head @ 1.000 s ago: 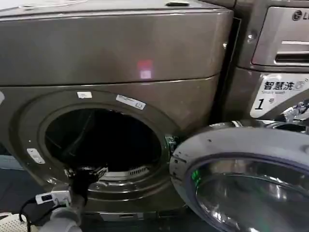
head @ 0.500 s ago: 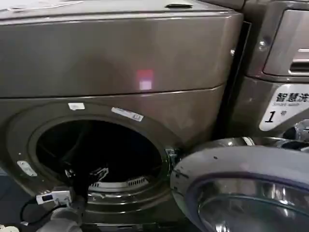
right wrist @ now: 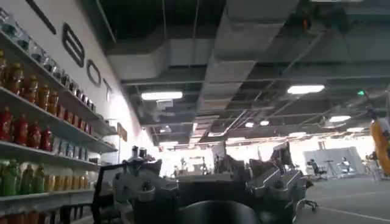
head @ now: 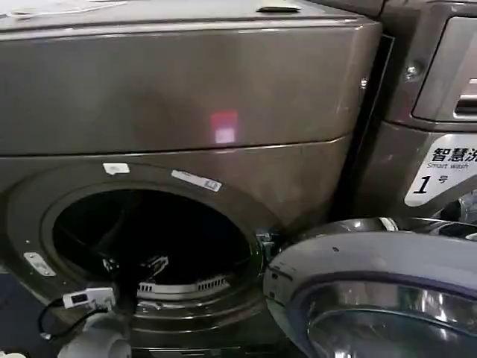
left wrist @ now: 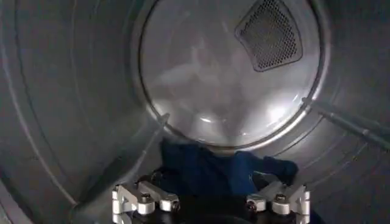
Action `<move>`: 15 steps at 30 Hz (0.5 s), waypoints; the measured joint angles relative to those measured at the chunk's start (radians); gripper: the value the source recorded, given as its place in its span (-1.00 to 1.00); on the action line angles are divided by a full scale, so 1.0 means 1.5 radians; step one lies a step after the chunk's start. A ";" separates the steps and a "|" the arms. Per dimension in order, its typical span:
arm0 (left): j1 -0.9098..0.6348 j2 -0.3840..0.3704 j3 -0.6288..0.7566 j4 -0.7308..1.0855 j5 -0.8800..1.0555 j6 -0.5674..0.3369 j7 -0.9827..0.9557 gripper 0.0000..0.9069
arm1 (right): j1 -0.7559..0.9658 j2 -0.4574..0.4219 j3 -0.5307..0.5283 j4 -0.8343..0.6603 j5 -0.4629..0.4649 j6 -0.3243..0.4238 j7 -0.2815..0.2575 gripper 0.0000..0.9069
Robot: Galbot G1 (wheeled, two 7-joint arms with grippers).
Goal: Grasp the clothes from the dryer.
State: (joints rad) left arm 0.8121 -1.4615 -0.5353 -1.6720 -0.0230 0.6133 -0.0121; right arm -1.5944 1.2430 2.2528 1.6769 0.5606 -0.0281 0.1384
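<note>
Fingers (head: pixel 153 266) of the left gripper (head: pixel 130 267) stand apart in the head view and have gone deeper past the porthole rim of the dryer (head: pixel 186 97) than a second ago, just above the lint grille (head: pixel 182 286) — the reach is under way, with the open door (head: pixel 380 291) swung clear at the right. From the left wrist, the spread fingers (left wrist: pixel 146 198) hang just short of the blue clothes (left wrist: pixel 213 170) low in the drum, open room all round. The right gripper (right wrist: pixel 207 195) is parked facing the room — it is open.

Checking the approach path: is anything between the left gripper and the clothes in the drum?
Nothing visible. The left gripper is open inside the dryer drum, with the blue clothes lying just beyond its fingers and no object between them.
</note>
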 measured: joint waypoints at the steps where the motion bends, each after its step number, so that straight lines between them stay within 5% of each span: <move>1: -0.015 0.000 0.000 0.021 0.000 -0.005 0.002 1.00 | 0.000 0.000 -0.002 0.000 -0.001 0.000 0.000 1.00; 9: -0.130 -0.004 -0.004 0.190 0.025 -0.035 0.027 1.00 | 0.000 0.001 -0.004 -0.006 -0.005 0.006 0.000 1.00; 15: -0.203 0.000 -0.009 0.303 0.177 -0.082 0.152 1.00 | -0.003 0.006 -0.009 -0.005 -0.007 0.009 -0.002 1.00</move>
State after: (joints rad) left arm 0.5074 -1.4619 -0.5490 -1.2177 0.2424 0.4905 0.2159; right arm -1.5986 1.2525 2.2391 1.6694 0.5502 -0.0149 0.1348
